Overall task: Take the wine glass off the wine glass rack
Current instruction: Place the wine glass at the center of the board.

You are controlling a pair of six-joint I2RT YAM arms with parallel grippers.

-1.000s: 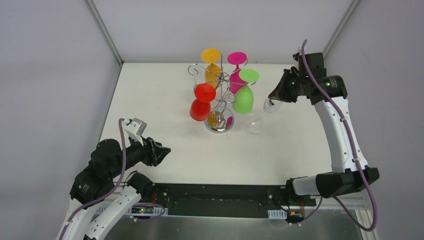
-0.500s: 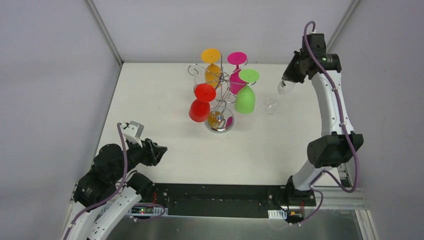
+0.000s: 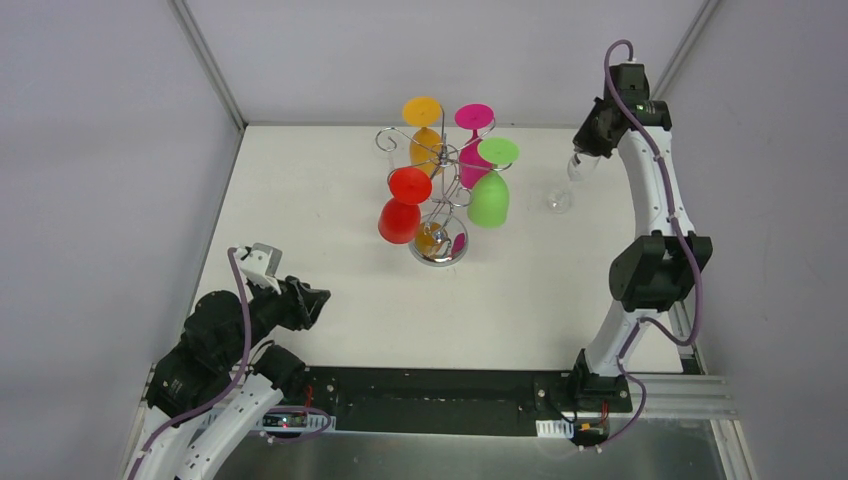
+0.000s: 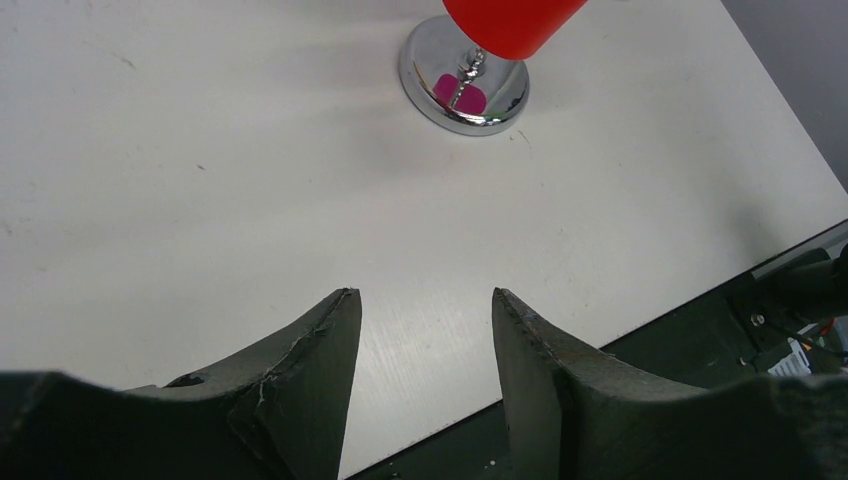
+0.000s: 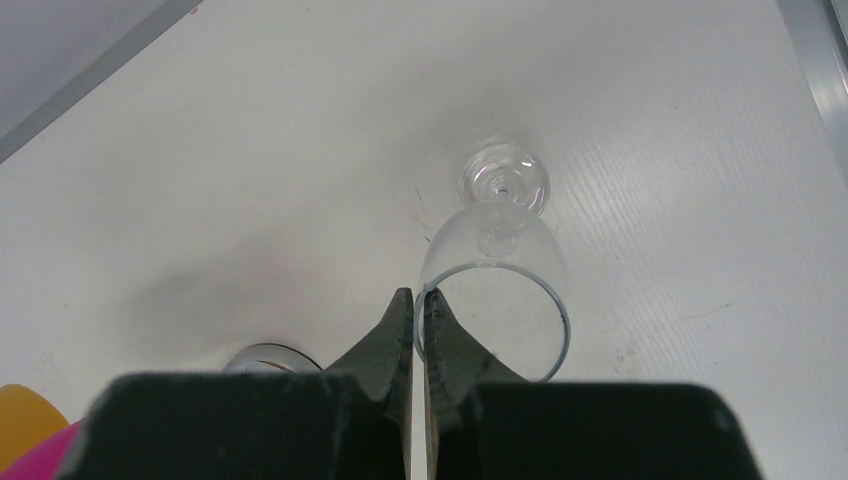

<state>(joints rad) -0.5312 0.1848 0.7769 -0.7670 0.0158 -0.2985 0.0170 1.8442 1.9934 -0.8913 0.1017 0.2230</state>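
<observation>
The wine glass rack stands at the table's middle back on its round chrome base. Orange, magenta, green and red glasses hang upside down from it. My right gripper is shut on the rim of a clear wine glass, right of the rack and apart from it. The glass is upright with its foot at or just above the table. The wrist view shows the gripper pinching the rim of the clear glass. My left gripper is open and empty at the near left.
The left wrist view shows the open gripper over bare table, with the chrome base and the red glass's bowl ahead. The table's right edge and the wall post are close to the right arm.
The right arm has swung the clear glass away from the rack towards the far right and turned it upright. The left arm has drawn back slightly.
</observation>
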